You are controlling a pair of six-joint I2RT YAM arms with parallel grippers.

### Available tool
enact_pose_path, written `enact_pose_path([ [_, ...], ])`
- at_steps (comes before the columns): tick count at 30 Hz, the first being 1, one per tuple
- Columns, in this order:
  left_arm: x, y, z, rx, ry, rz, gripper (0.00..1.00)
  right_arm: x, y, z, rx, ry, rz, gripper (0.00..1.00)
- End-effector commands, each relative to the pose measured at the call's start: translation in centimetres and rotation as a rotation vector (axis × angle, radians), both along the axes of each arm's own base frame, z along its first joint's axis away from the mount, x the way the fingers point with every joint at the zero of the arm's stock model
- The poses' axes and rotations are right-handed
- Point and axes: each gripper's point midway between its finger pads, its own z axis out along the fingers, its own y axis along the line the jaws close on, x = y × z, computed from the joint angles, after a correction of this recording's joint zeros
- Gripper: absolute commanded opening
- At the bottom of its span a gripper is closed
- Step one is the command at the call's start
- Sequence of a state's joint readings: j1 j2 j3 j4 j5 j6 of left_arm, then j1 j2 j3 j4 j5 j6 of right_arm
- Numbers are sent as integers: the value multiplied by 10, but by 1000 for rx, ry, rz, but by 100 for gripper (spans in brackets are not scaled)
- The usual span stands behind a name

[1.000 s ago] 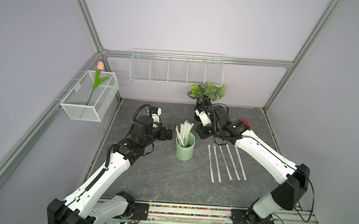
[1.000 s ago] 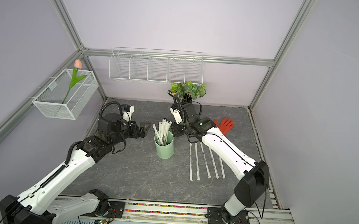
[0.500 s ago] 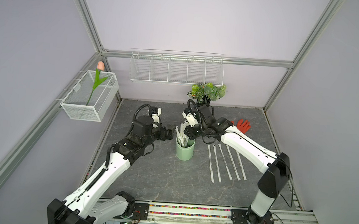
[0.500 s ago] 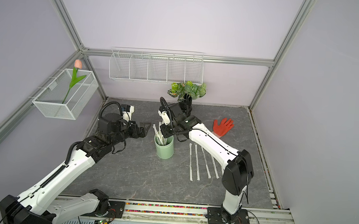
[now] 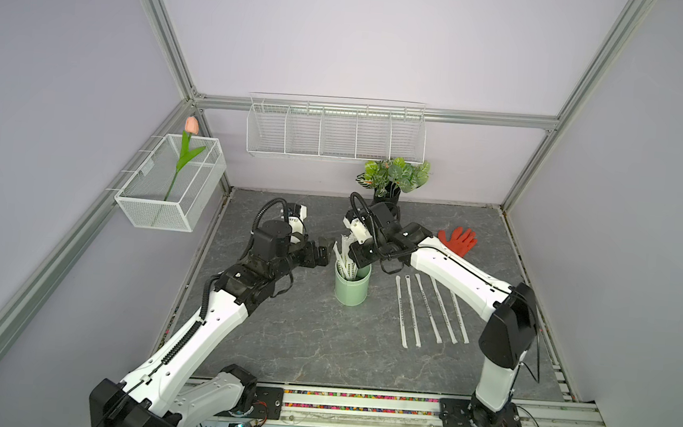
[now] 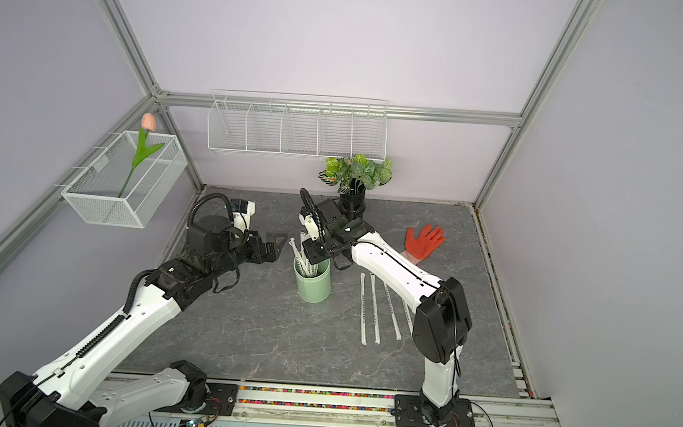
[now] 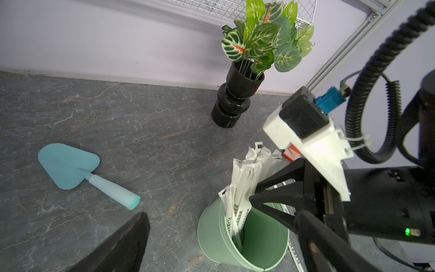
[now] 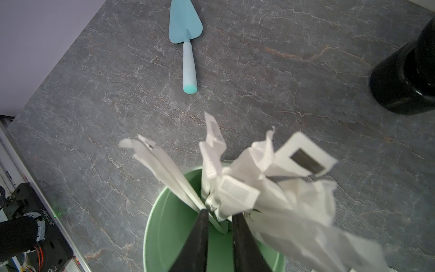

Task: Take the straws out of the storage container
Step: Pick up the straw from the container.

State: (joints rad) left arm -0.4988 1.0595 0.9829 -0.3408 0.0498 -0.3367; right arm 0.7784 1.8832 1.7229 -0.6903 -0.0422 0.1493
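While your right gripper (image 8: 219,213) hangs over the cup (image 8: 164,212), its two black wedge fingers stand narrow, with a few wrapped straws (image 8: 235,193) between the tips. You cannot tell from these views whether they pinch yet. Your left gripper (image 6: 277,245) hovers wide open well above and to the left of the cup's rim, holding nothing and not touching it.

Most of the straws stand bunched in the cup, leaning to one side and poking well above the rim. A row of straws (image 5: 428,309) lies flat on the table (image 5: 300,344) by your right arm.

Watch three things. The wrappers are thin, crinkled paper with flared, frayed ends, so a grip on a tip alone may tear it or slip off. The bunch is tight, so several straws could rise together, or neighbours could drag along and spill. The cup is smooth, looks light and is unbraced, so a sideways pull could tip or lift it. Pull straight up, and consider steadying the cup with your left gripper.

Farther out, a blue trowel (image 8: 186,47), a glossy black vase (image 7: 235,103) and an orange glove (image 5: 458,240) sit away from the cup.
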Motion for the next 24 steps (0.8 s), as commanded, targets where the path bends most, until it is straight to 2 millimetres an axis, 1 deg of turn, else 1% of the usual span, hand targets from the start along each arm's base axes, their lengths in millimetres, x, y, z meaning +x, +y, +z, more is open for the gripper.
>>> enact_pose_path([
  [1,-2,-1,7,-16,-20,-2,100,3,-2,-1,-9,9,0,21],
  [5,-3,-1,8,-18,-22,-4,100,3,0,-3,-10,14,3,21],
  [14,-2,-2,8,-18,-20,-6,100,2,-2,0,-9,14,7,14],
  [19,-2,-2,7,-18,-18,-7,100,-1,-2,7,3,10,8,11],
  [24,-3,-3,7,-21,-16,-12,100,-5,-7,19,11,-4,7,10],
])
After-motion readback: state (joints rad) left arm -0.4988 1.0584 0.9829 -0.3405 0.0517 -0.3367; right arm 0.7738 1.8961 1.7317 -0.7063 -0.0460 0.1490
